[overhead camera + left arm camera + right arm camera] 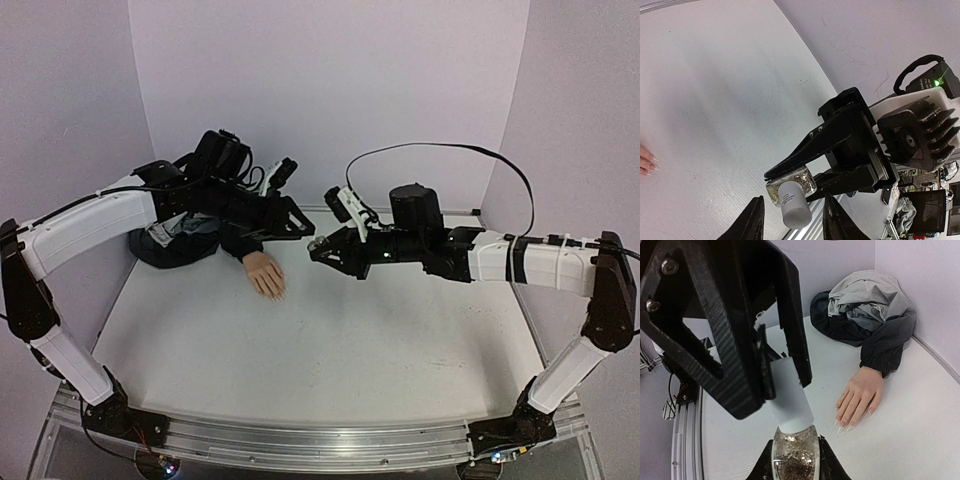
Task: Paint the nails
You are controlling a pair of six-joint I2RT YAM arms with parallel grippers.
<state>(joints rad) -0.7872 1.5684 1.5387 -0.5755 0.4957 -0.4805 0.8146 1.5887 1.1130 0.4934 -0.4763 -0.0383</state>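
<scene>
Noted right tool clamped on small clear bottle, fingers closed against both sides of the glass body; gold-silver glitter visible inside. Held bottle above the desk, not resting on it, white cap pointing away from right tool toward left arm. Found left tool with fingers apart, straddling the cap; gap visible on each side of the cap in left wrist view, though contact on one side cannot be ruled out from right wrist view. Met both tools nose to nose near the middle of the desk, toward the back wall, left arm reaching in from the left, right arm from the right. Located mannequin hand lying flat, palm down on the desk, just to the left of and nearer than the tool tips, well below the held bottle and not touched by either tool. Saw the nails at the fingertips, long, pale and pointed, aimed toward the near edge of the desk. Traced wrist into dark sleeve of a crumpled jacket, grey lining uppermost, bunched in the far left corner against the walls
</scene>
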